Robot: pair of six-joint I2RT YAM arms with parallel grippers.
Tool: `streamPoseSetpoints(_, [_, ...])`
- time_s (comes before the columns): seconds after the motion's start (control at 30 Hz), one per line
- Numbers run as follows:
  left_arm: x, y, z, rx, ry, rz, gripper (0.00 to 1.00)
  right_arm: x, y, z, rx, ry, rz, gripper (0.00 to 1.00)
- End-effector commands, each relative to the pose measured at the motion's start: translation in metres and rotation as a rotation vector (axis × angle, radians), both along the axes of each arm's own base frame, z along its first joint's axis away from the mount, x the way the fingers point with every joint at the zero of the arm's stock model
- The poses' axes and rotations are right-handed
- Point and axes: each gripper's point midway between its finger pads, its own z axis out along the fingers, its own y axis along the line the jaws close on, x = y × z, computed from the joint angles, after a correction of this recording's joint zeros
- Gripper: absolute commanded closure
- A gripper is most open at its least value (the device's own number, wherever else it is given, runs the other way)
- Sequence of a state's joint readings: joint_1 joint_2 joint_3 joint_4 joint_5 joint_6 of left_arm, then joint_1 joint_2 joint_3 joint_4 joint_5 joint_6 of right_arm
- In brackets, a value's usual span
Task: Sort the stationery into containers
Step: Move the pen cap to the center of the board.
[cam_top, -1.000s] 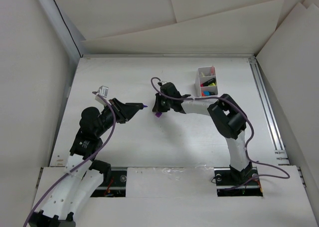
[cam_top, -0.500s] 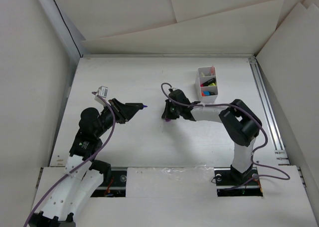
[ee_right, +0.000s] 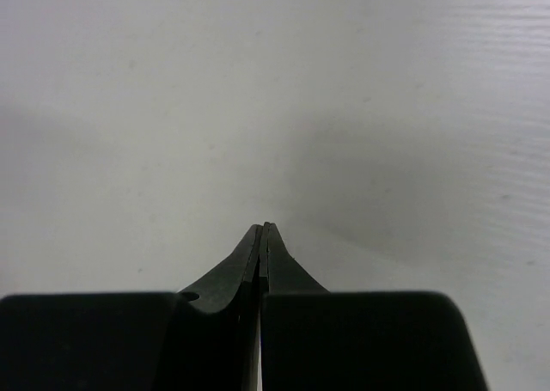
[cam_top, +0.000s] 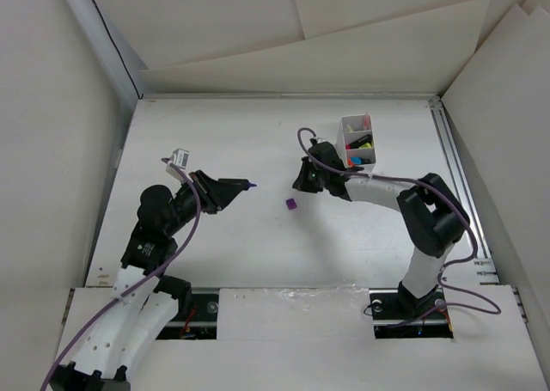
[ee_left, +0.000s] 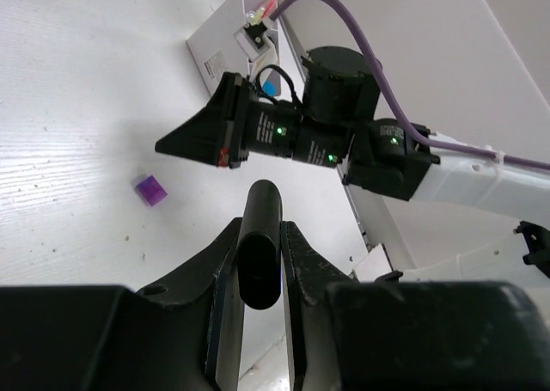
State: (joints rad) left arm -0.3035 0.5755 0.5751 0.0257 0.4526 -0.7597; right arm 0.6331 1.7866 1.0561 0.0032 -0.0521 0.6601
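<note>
Left wrist, unlike right wrist: purple cap (ee_left: 149, 189) on the table (ee_left: 69, 107)

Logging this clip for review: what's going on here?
A robot is sorting stationery into a white box. The left gripper is shut on a black marker with a purple tip, held off the table. The right gripper is shut and empty, near the box. A purple cap lies loose between the grippers.
</note>
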Motion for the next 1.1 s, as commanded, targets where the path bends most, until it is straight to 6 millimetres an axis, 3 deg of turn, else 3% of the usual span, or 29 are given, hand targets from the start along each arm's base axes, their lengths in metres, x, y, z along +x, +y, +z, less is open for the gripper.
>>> streamPoseSetpoints(0.0, [-0.002,-0.004,0.009,-0.014,-0.059,-0.034,0.88,0.016,-0.009,-0.009,-0.02,-0.005,-0.016,0.99])
streamPoseSetpoints(0.1, [-0.006,-0.011,0.011,-0.038,-0.062,-0.089,0.88,0.015,-0.013,-0.027,-0.039,0.032,-0.018,1.0])
streamPoseSetpoints(0.17, [-0.008,-0.016,0.008,-0.04,-0.06,-0.128,0.88,0.014,-0.011,-0.027,-0.033,0.037,-0.01,1.0])
streamPoseSetpoints(0.2, [-0.01,-0.019,0.005,-0.05,-0.046,-0.148,0.88,0.006,-0.016,-0.037,-0.048,0.059,-0.01,1.0])
streamPoseSetpoints(0.27, [-0.016,-0.027,0.006,-0.072,-0.058,-0.215,0.88,-0.001,-0.015,-0.034,-0.025,0.062,-0.02,1.0])
streamPoseSetpoints(0.3, [-0.016,-0.03,-0.002,-0.082,-0.025,-0.233,0.88,-0.01,-0.021,-0.041,-0.035,0.077,-0.021,1.0])
streamPoseSetpoints(0.33, [-0.016,-0.031,-0.005,-0.089,-0.018,-0.247,0.88,-0.013,-0.016,-0.035,-0.015,0.062,-0.017,1.0])
streamPoseSetpoints(0.6, [-0.022,-0.042,-0.024,-0.153,0.008,-0.339,0.88,-0.057,-0.007,-0.046,-0.024,0.098,0.01,1.0])
streamPoseSetpoints(0.7, [-0.019,-0.043,-0.035,-0.157,0.038,-0.337,0.88,-0.067,0.0,-0.045,0.001,0.103,0.014,1.0])
streamPoseSetpoints(0.73, [-0.022,-0.046,-0.03,-0.169,0.016,-0.367,0.88,-0.069,0.003,-0.045,0.005,0.107,0.017,1.0])
streamPoseSetpoints(0.77, [-0.022,-0.047,-0.042,-0.172,0.051,-0.378,0.88,-0.074,0.011,-0.043,0.012,0.099,0.037,1.0])
streamPoseSetpoints(0.87, [-0.025,-0.052,-0.05,-0.2,0.083,-0.431,0.9,-0.078,0.019,-0.037,0.039,0.097,0.04,1.0])
streamPoseSetpoints(1.0, [-0.023,-0.054,-0.068,-0.203,0.125,-0.436,0.91,-0.076,0.021,-0.017,0.068,0.047,0.054,1.0])
streamPoseSetpoints(1.07, [-0.023,-0.054,-0.067,-0.203,0.116,-0.437,0.91,-0.072,0.016,-0.003,0.061,-0.003,0.08,0.99])
